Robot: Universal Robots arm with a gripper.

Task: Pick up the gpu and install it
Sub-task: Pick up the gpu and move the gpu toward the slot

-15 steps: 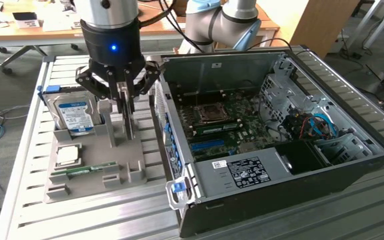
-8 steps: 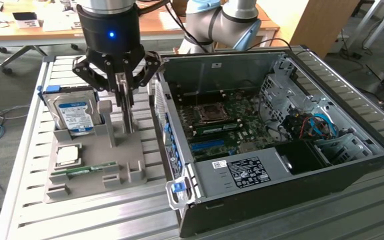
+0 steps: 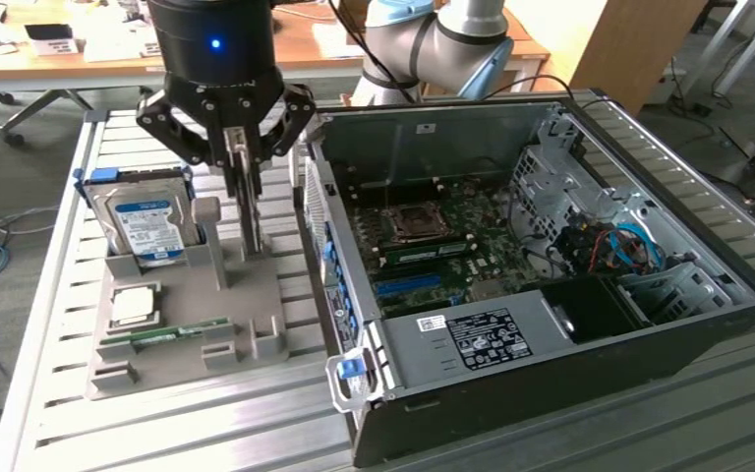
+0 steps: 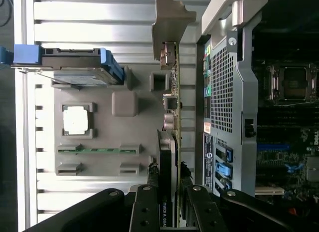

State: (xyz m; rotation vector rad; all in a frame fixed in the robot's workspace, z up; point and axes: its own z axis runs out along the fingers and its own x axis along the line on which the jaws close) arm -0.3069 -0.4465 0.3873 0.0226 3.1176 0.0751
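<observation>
Wrist view: the gripper (image 4: 169, 181) is clamped on the gpu (image 4: 167, 152), which is held edge-on just beside the open computer case (image 4: 224, 92) and over the grey holder tray (image 4: 104, 132); farther from the case, a hard drive (image 4: 70, 67) stands in that tray

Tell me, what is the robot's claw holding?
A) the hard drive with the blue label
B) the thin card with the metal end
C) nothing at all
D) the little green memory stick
B: the gripper has its fingers closed on the gpu, which hangs edge-on, while the hard drive stands in the grey tray and the memory stick lies in its slot there.
</observation>
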